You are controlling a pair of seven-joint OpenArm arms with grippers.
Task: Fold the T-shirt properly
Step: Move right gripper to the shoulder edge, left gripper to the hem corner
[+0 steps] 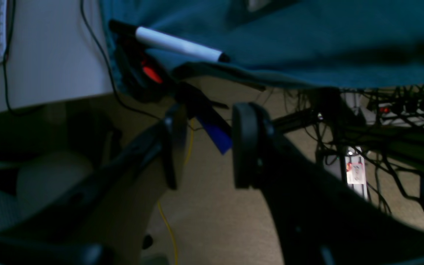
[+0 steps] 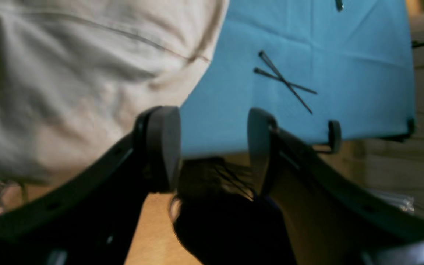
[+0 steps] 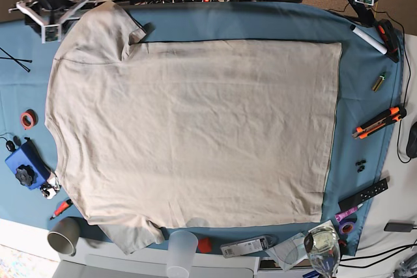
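Collar and label of the T-shirt not visible; neck side runs to the base view's left. Lower sleeve hangs partly over the table edge near a paper cup. Left wrist view is dark and blurry; a marker with white barrel and black cap lies on the blue tablecloth edge, cables under the table hard to make out.

T-shirt: beige cotton, soft wrinkles, spread flat over most of the tablecloth, hem to the base view's right.

Left gripper: jaws spread, nothing between, out past the table edge. Right gripper: jaws spread wide, empty, beside the sleeve seam. Two crossed black cable ties on bare cloth.
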